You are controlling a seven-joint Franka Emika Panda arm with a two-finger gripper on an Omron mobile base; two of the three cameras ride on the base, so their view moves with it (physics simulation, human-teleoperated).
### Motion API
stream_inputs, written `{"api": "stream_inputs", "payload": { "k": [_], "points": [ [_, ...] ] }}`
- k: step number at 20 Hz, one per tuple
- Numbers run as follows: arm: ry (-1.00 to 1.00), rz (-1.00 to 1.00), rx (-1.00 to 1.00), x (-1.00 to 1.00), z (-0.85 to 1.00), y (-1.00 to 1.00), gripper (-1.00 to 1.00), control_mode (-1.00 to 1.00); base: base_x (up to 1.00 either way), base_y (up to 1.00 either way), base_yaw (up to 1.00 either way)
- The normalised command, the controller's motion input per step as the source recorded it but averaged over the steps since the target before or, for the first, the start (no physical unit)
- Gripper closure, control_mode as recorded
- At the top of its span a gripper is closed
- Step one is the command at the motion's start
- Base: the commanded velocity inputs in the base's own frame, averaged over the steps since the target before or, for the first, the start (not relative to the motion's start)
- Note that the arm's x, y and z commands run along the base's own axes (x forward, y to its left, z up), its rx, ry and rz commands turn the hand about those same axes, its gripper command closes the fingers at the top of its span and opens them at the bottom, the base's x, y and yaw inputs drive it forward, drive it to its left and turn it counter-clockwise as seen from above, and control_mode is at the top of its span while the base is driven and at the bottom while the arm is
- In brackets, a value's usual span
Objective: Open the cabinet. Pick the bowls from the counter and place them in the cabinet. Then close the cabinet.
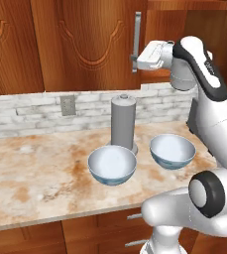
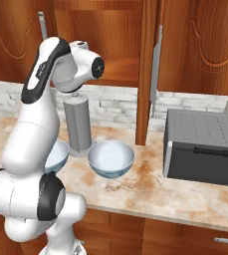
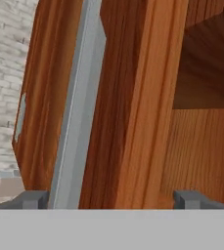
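I see the gripper (image 3: pixel 111 199) spread wide, fingers either side of the cabinet (image 1: pixel 85 44) door edge & silver handle (image 1: pixel 137 42) (nothing clenched). Both bowls (image 1: pixel 112 164) (image 1: pixel 172 151) sit empty on the counter (image 1: pixel 30 173), flanking the grey cylinder (image 1: pixel 123 124).

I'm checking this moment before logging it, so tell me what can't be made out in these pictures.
- Gripper: whether it touches the cabinet's left door or silver handle; hand view cuts the fingertips off.
- Second bowl: mostly behind the arm, right base view.
- Cabinet top: beyond every view's upper edge.
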Motion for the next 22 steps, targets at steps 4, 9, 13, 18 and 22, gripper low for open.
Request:
{"api": "stream_inputs", "payload": {
  "k": [4,9,13,18,22],
  "points": [
    [0.13,0.13,-0.22,-0.51,-0.63,1.0,-1.0,-1.0,0.0,0.0,0.0],
    [0.0,0.26,-0.3,-1.0,-0.64,1.0,-1.0,-1.0,0.0,0.0,0.0],
    [-0.06,0.21,-0.21,-0.68,-0.77,1.0,-1.0,-1.0,0.0,0.0,0.0],
    [-0.21,0.09,-0.17,-0.11,-0.94,1.0,-1.0,-1.0,0.0,0.0,0.0],
    [-0.09,0.04,-0.15,0.28,-0.18,1.0,-1.0,-1.0,0.0,0.0,0.0]
  ]
}}
